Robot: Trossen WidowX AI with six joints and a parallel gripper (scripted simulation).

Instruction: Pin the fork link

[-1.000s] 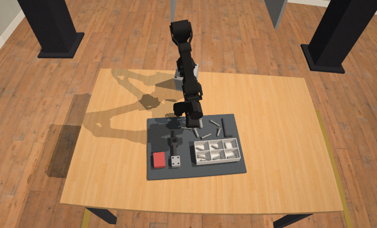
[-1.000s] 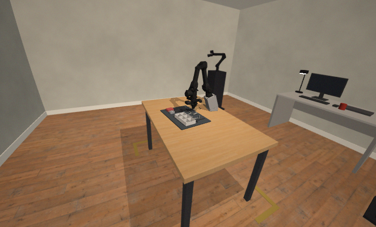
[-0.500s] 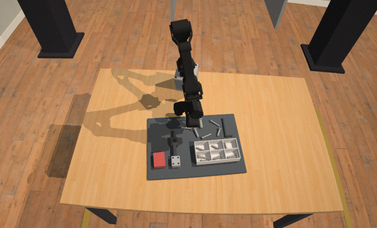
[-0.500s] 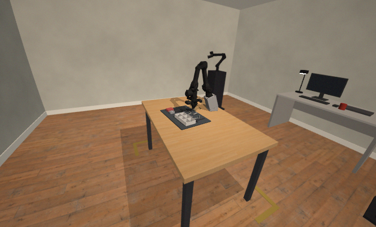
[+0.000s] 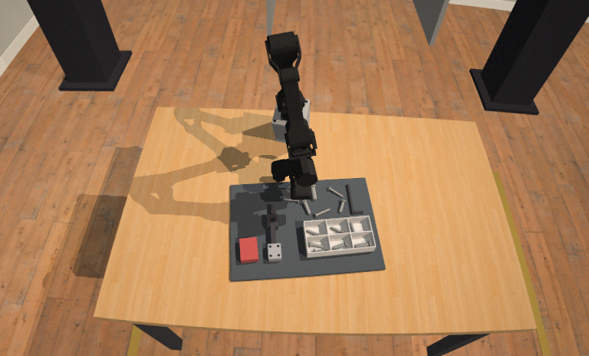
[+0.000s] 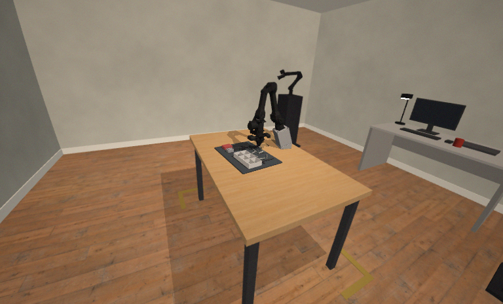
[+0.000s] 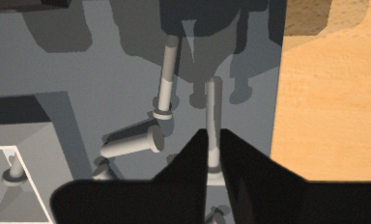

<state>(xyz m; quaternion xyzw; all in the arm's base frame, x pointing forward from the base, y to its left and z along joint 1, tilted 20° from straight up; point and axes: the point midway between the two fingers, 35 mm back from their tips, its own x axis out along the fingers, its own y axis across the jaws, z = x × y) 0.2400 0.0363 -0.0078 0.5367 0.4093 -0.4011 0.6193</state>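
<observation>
My gripper is shut on a slim grey pin and holds it above the far part of the dark mat. The pin sticks out ahead of the fingertips. In the top view the gripper hangs over the loose pins, to the right of and beyond the dark fork link. The fork link lies in line with the light grey eye plate block. Below the gripper lie another slim pin and a thicker, short pin. I cannot tell the held pin's diameter.
A white parts box with several compartments holding pins stands right of the fork link. A red block sits at the mat's left. More loose pins and a black bar lie behind the box. The arm's grey base stands behind the mat.
</observation>
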